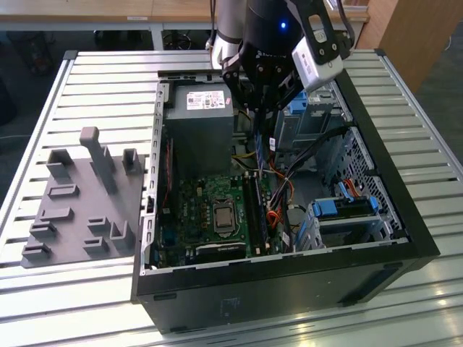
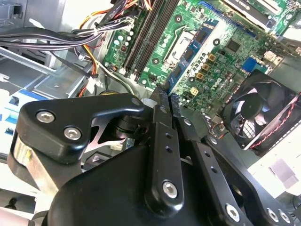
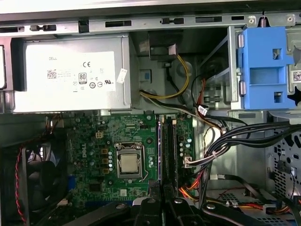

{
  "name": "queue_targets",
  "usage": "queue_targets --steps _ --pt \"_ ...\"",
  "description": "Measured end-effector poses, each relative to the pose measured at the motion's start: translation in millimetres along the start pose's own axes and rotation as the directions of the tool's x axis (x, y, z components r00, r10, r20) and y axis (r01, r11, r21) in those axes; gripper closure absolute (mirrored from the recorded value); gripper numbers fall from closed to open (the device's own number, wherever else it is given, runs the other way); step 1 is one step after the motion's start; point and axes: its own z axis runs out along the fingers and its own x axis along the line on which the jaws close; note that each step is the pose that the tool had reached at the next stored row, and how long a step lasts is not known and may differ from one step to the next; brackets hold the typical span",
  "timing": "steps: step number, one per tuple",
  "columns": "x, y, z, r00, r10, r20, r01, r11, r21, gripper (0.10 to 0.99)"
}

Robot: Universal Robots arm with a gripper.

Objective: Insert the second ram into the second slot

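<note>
My gripper [image 1: 260,108] hangs over the open computer case [image 1: 405,224], shut on the second ram [image 1: 257,144], a thin blue stick pointing down toward the motherboard. In the second wrist view the black fingers [image 2: 160,122] press together and the ram [image 2: 188,59] runs out from their tips over the green board. In the first wrist view the ram [image 3: 159,150] shows edge-on beyond the gripper [image 3: 162,202], beside the dark memory slots [image 3: 170,150]. It hangs above the board, apart from the slots [image 1: 255,210]. Which slot is the second one I cannot tell.
The grey power supply [image 3: 70,75] sits past the slots' far end. A processor socket [image 3: 128,162] and a black fan [image 2: 263,113] lie on one side, cable bundles [image 3: 225,141] and blue drive brackets [image 3: 263,66] on the other. A grey fixture plate [image 1: 79,202] lies at the exterior view's left.
</note>
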Motion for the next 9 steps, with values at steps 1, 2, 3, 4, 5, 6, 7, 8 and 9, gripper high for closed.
queue_targets --steps 1,2,3,4,5,6,7,8,9 --pt "0.0 0.0 1.3 1.0 0.001 0.0 -0.001 1.0 0.0 0.949" --pt "-0.1 -0.3 2.5 1.0 0.001 0.0 -0.001 1.0 0.0 0.949" --pt "-0.1 -0.6 3.7 1.0 0.001 0.0 -0.001 1.0 0.0 0.949" --pt "-0.2 -0.9 4.9 1.0 0.001 0.0001 -0.001 1.0 0.0 0.949" --pt "-0.2 -1.0 6.1 1.0 0.001 0.0 -0.001 1.0 0.0 0.949" --pt "-0.4 -1.0 7.5 1.0 0.0 0.0 0.0 1.0 0.0 0.949" --pt "-0.5 -1.0 8.9 1.0 -0.002 -0.0001 0.002 1.0 0.0 0.949" --pt "-0.6 -1.1 10.3 1.0 -0.006 -0.0002 0.006 1.0 0.001 0.949" --pt "-0.6 -1.1 11.5 1.0 -0.01 -0.0003 0.01 1.0 0.001 0.949"
